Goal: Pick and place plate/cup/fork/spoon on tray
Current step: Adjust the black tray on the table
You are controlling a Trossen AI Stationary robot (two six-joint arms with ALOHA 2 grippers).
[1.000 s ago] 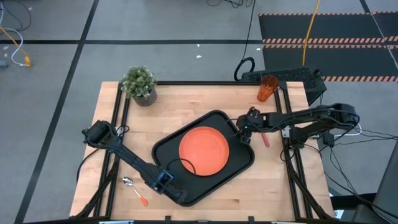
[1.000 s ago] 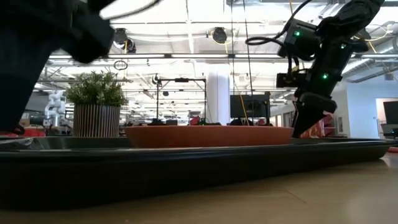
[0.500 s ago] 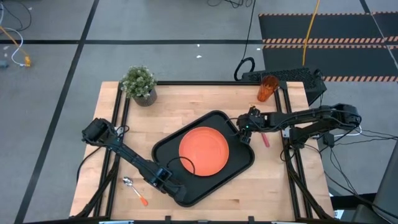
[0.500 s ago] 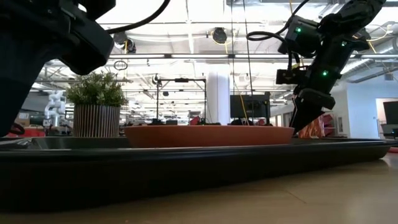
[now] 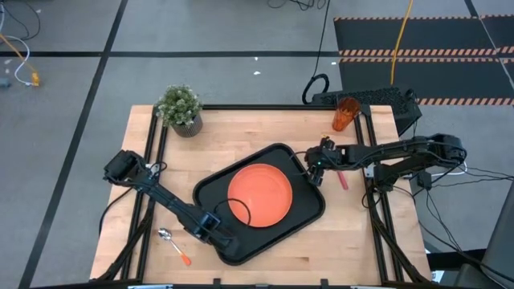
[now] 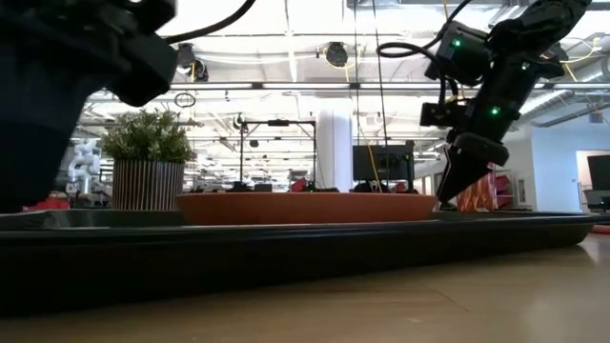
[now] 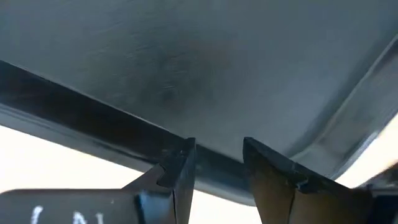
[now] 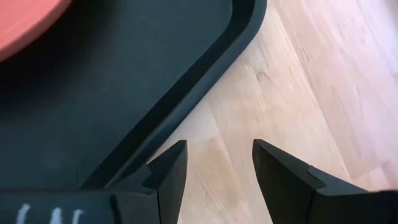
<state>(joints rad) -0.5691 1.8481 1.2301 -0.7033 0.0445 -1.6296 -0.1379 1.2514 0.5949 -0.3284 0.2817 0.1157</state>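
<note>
Matte black plastic forms the tray (image 5: 309, 210), a rounded-corner rectangle with a raised rim, lying askew at the middle of the table (image 5: 241, 132), whose top is pale wood grain edged by dark rails. On the tray rests the plate (image 5: 259, 194), round, flat, smooth orange. The left gripper (image 7: 214, 168) sits at the tray's near corner with the rim passing between its parted fingers; contact cannot be confirmed. The right gripper (image 8: 217, 163) stands over bare wood just beside the tray's far-right corner, fingers apart and empty. The fork (image 5: 342, 179), slim with a pink-red handle, lies on the wood near the right gripper, partly hidden by the arm. The spoon (image 5: 172, 243), shiny bowl and orange handle, lies near the front-left edge. The cup (image 5: 345, 114), translucent amber, stands upright at the back right; a potted plant (image 5: 180, 107) in a ribbed pot occupies the back left. Beyond lies a grey floor with striped matting (image 5: 418, 53) and cables (image 5: 20, 56).
</note>
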